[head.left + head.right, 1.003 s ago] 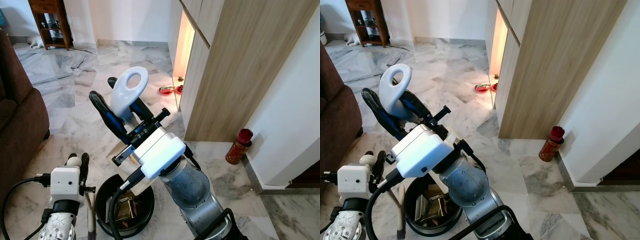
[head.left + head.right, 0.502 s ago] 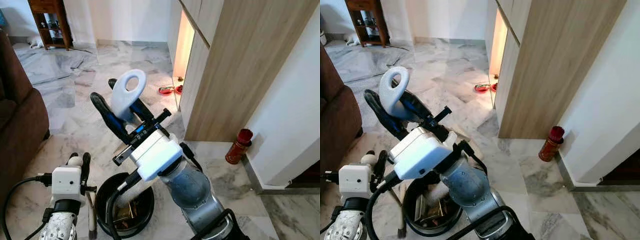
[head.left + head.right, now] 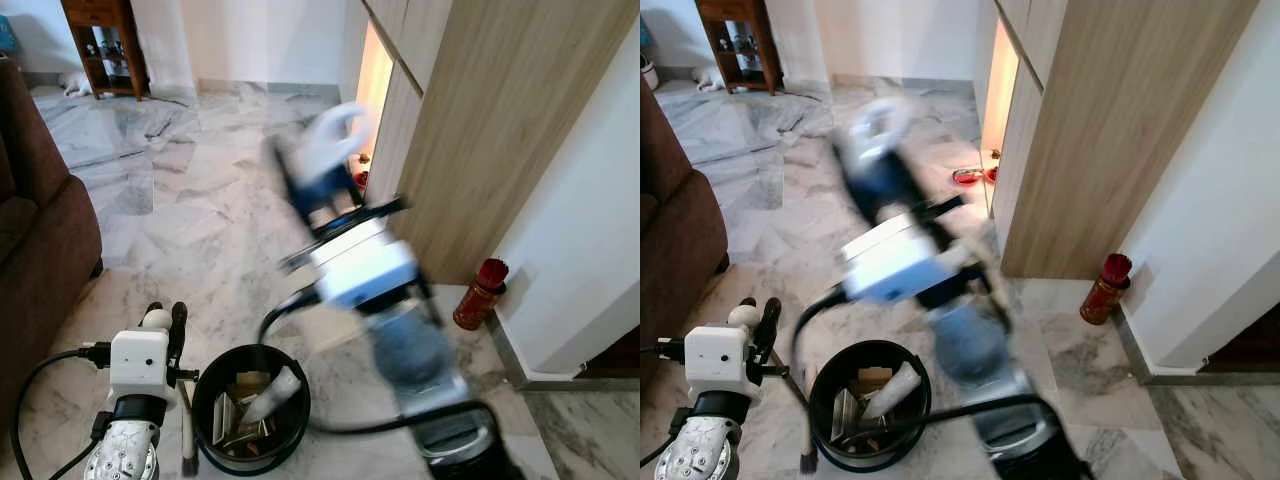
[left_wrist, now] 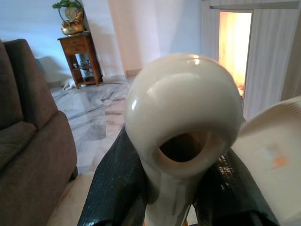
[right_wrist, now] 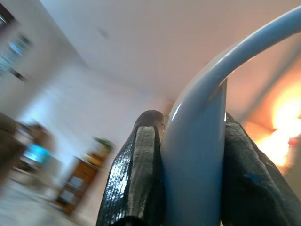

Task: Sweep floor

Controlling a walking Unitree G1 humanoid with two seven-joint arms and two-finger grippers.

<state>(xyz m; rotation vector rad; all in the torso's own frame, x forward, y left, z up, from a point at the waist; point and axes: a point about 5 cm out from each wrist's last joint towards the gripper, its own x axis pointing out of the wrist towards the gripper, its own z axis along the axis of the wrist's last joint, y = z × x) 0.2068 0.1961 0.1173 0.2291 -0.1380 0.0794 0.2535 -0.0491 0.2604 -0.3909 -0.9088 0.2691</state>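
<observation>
Marble floor (image 3: 180,220), head views: we logged a black bin (image 3: 250,420) of rubbish beside the left gripper (image 3: 165,325), clenched on a cream broom handle (image 4: 181,122). Right gripper (image 3: 310,180) (blurred) was raised near the wooden cabinet (image 3: 480,140). Right wrist view: its fingers (image 5: 138,174) grasped a pale blue dustpan handle (image 5: 197,141).
</observation>
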